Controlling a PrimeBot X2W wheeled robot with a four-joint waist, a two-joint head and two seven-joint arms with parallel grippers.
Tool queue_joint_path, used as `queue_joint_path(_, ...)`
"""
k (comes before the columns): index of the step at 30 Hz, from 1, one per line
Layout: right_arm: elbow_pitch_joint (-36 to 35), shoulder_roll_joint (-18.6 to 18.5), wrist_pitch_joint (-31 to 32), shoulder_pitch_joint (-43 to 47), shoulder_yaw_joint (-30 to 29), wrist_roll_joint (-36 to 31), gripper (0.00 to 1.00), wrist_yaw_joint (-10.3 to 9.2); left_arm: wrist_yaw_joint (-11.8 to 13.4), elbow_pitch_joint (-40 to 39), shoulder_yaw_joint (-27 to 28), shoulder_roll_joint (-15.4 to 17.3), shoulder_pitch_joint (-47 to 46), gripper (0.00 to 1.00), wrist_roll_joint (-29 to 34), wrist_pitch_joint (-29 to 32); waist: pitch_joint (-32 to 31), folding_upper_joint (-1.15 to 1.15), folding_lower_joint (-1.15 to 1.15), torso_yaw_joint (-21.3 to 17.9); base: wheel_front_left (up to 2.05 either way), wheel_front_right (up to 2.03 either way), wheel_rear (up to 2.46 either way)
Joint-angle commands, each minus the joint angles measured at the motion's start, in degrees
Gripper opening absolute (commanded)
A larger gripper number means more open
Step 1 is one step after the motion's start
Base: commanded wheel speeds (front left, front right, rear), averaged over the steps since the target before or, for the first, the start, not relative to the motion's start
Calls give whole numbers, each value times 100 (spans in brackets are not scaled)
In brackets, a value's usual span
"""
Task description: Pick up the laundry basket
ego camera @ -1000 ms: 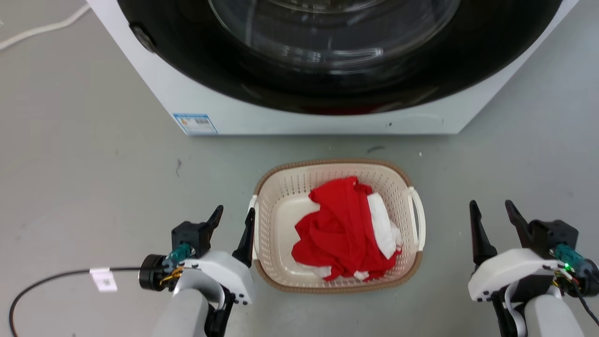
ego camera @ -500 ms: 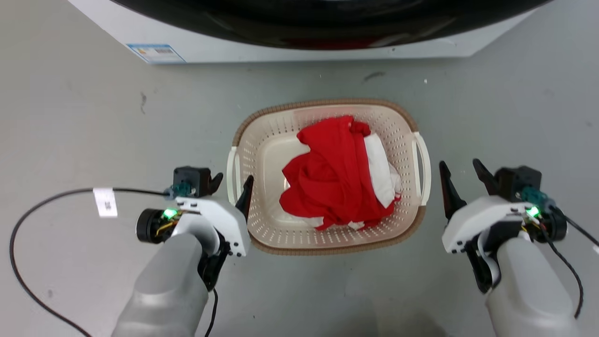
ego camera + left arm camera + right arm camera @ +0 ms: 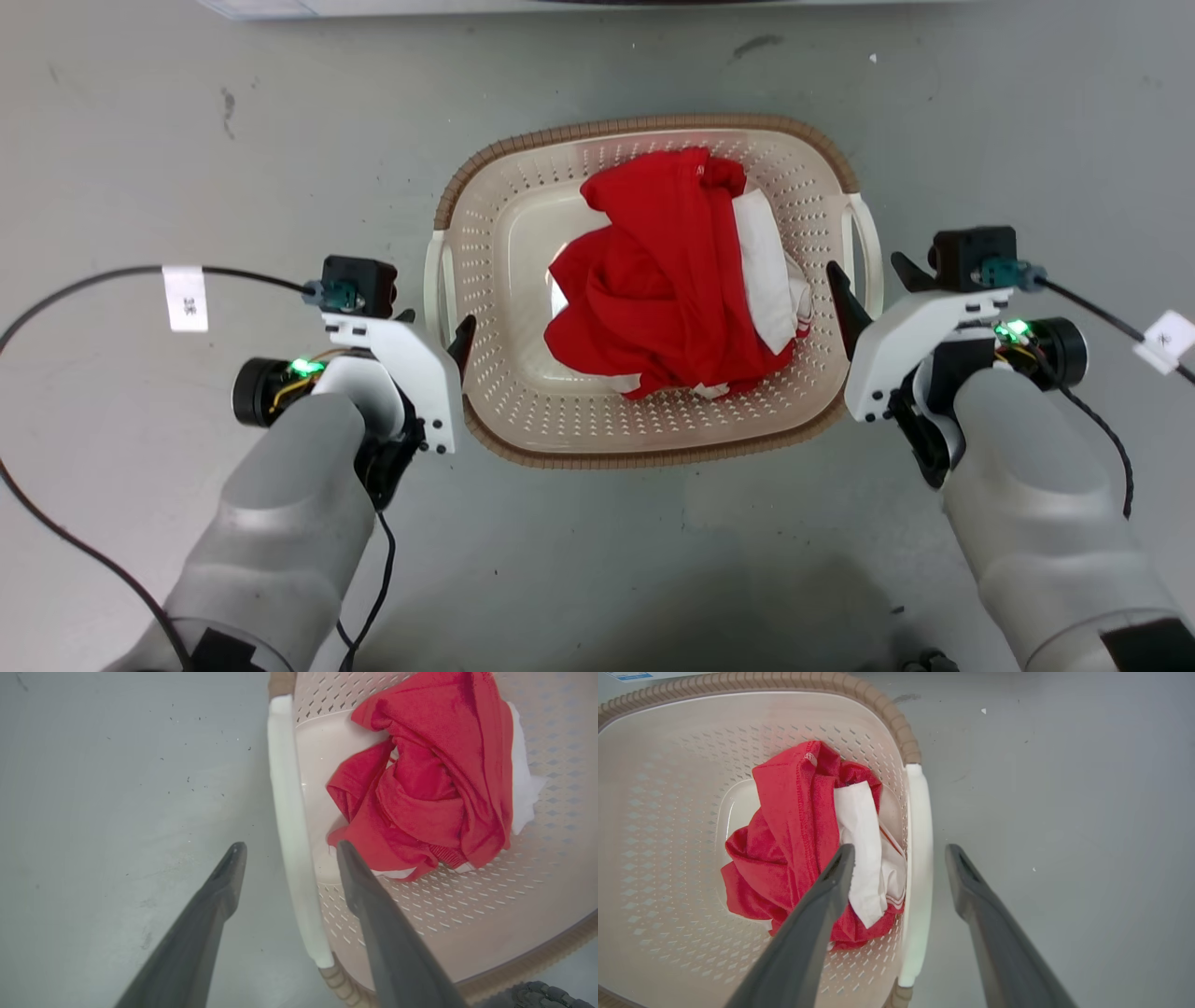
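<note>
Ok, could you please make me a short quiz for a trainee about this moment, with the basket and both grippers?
1. True or false: the left gripper has one finger on each side of the left handle of the laundry basket.
2. The biggest cloth in the basket is: A blue, B red, C green?
3. Is the right gripper open or shut?
Key: 1 true; 2 B; 3 open.

Grey forearms (image 3: 280,504), white housings (image 3: 415,369), dark jaws, black cables (image 3: 252,276).
</note>
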Motion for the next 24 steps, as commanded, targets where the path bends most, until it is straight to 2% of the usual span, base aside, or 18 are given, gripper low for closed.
queue_joint_path(1,193,2,44,-223,85,120,100,-3,-13,44,-110,51,-158,100,-87,44,105,0,-1,0,0,0,0)
queue_joint_path(14,1169,3,386,-1095,612,456,100,-4,-13,317,-647,160,-791,100,-892,351,483,0,-1,20,0,0,0)
queue_joint_path(15,1204,2,426,-1124,645,500,56,-4,-13,322,-677,157,-832,48,-953,373,498,0,-1,23,0,0,0)
queue_joint_path(16,1225,2,455,-1155,682,534,24,-4,-13,326,-709,156,-860,0,-1024,403,511,0,-1,24,0,0,0)
queue_joint_path(17,1239,3,477,-1185,727,578,0,-3,-13,331,-758,150,-867,0,-1088,463,520,0,-1,23,0,0,0)
queue_joint_path(24,1282,22,591,-1256,1087,888,0,4,-6,324,-1054,180,-926,0,-1443,562,515,0,-1,13,0,0,0)
